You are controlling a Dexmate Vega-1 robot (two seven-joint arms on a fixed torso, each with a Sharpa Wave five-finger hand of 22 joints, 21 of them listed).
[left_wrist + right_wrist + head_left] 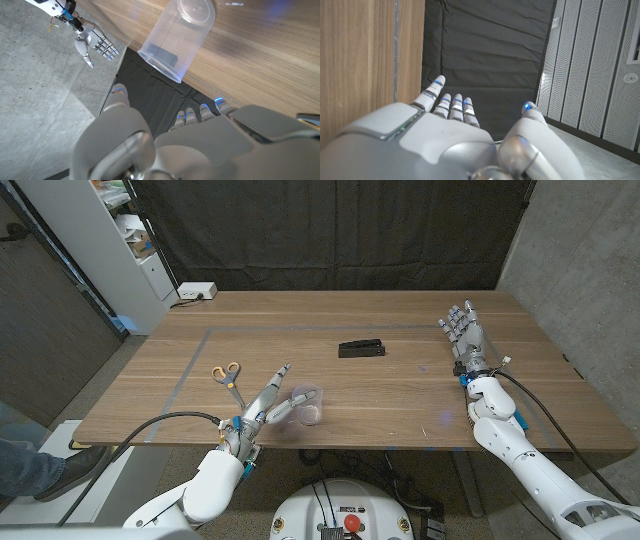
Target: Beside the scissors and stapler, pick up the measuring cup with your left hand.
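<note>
Clear plastic measuring cup (308, 402), on the wooden worktop (400, 395) near its front edge, right of scissors (228, 377); black stapler (361, 348) farther back. Left hand (268, 406), fingers apart, holding nothing, just beside the cup: approach step. Next: close around the cup wall, lift.

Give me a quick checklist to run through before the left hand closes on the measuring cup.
1. Measuring cup upright on the table: ok.
2. Left hand lined up with the cup: ok, it sits right beside it, fingers apart.
3. Fingers already touching the cup: cannot tell.
4. Scissors out of the hand's way: ok, they lie apart on the far side from the cup.
5. Stapler clear of the cup: ok, farther back.
6. Right hand out of the way: ok, open, at the table's other side.
</note>
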